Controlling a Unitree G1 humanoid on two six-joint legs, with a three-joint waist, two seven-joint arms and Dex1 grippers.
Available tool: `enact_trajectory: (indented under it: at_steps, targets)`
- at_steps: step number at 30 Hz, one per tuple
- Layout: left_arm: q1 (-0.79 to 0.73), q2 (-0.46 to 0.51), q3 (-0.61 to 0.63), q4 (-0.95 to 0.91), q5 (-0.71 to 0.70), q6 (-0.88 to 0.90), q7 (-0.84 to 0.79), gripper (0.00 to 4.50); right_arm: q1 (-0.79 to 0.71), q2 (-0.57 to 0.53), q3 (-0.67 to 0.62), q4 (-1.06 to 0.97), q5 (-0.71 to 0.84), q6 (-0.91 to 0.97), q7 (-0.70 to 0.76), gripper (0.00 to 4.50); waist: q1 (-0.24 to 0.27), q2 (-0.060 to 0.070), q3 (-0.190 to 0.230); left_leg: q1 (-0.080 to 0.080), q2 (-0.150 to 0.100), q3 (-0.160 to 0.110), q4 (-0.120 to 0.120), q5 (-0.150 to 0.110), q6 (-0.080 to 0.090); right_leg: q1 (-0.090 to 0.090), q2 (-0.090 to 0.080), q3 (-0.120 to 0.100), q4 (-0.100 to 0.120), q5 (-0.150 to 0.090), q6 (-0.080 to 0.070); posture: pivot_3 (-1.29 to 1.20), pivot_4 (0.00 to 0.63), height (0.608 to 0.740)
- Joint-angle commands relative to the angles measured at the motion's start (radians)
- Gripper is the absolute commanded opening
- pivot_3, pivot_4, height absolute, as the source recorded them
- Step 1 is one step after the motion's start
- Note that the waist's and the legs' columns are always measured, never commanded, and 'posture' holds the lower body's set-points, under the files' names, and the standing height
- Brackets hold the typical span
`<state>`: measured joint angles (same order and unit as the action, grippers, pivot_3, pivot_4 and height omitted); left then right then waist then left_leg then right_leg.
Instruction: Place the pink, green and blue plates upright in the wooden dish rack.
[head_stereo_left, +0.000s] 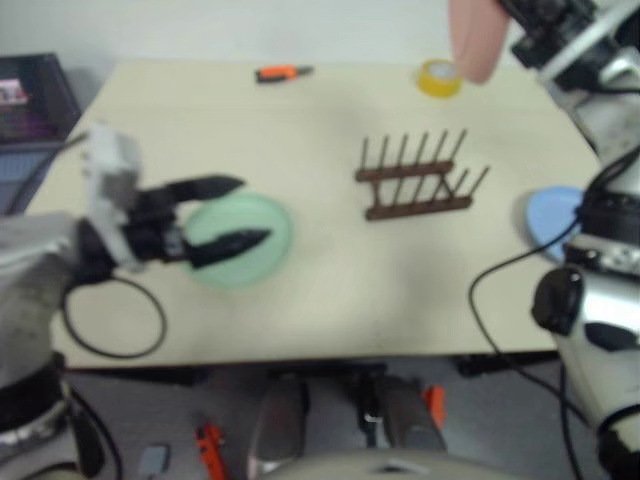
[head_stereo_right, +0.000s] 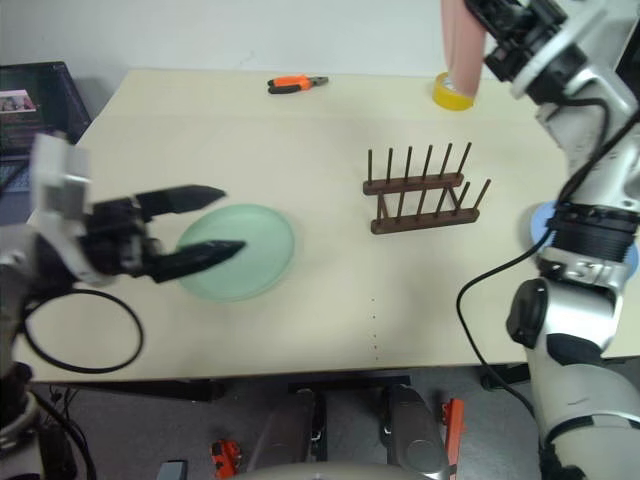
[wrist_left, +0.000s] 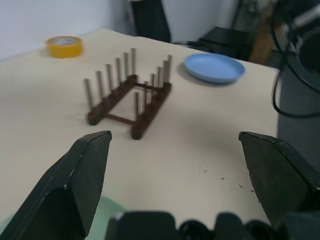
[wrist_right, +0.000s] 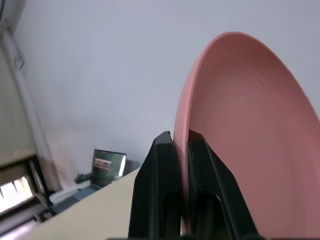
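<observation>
One plate, the pink plate (wrist_right: 250, 150), is being held edge-on by the closed right pincer (wrist_right: 181, 150), high beyond the rack (head_stereo_right: 425, 190); the wide-open left pincer (head_stereo_right: 205, 222) is hovering over the green plate (head_stereo_right: 245, 255), empty.

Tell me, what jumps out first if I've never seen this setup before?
The pink plate stands out: the right gripper pinches its rim and holds it up in the air beyond the empty wooden dish rack. Nearer, the left gripper hangs wide open over the green plate lying flat on the table. The blue plate lies to the rack's right.
</observation>
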<state>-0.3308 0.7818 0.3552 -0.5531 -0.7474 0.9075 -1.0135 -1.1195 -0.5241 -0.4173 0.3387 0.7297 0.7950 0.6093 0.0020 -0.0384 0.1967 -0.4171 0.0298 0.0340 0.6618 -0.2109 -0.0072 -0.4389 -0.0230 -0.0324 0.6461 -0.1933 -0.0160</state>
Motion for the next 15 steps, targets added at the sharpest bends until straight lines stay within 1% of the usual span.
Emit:
enact_trajectory:
  at_steps: [1,4,7,11,15]
  targets:
    - [-0.015,-0.009,-0.111,-0.017,0.048,-0.098,0.015,4.48,-0.050,-0.080,-0.060,0.088,0.081,0.125,0.039,0.00,-0.002,0.000,0.000,0.000,0.000,0.000,0.000,0.000,0.000,0.000,0.001,0.000,0.000,0.000,0.000,0.00,0.150,0.740]
    - [-0.027,-0.013,-0.159,-0.002,0.049,-0.126,0.015,4.48,-0.044,-0.135,-0.051,0.150,0.091,0.185,0.097,0.00,-0.008,0.001,0.001,0.000,0.000,0.001,-0.002,0.000,0.000,-0.001,0.003,0.001,-0.001,0.000,0.000,0.00,0.150,0.740]
    - [-0.044,-0.007,-0.178,0.003,0.029,-0.127,0.019,4.48,-0.056,-0.173,-0.063,0.209,0.111,0.242,0.131,0.00,-0.010,0.002,0.001,0.000,-0.001,0.001,-0.002,0.000,0.001,-0.002,0.005,0.001,-0.001,0.001,0.002,0.00,0.150,0.740]
    - [-0.056,0.002,-0.188,0.008,0.019,-0.124,0.025,4.48,-0.026,-0.205,-0.025,0.241,0.070,0.228,0.179,0.00,-0.010,0.002,0.001,0.000,-0.001,0.001,-0.002,0.000,0.001,-0.002,0.009,-0.001,0.000,0.001,0.002,0.00,0.150,0.740]
    - [-0.050,0.010,-0.200,-0.001,0.019,-0.122,0.026,4.48,-0.019,-0.221,-0.022,0.279,0.073,0.240,0.219,0.00,-0.009,0.002,0.001,-0.001,-0.001,0.000,-0.002,0.000,0.001,-0.002,0.011,-0.001,-0.001,0.000,0.001,0.00,0.150,0.740]
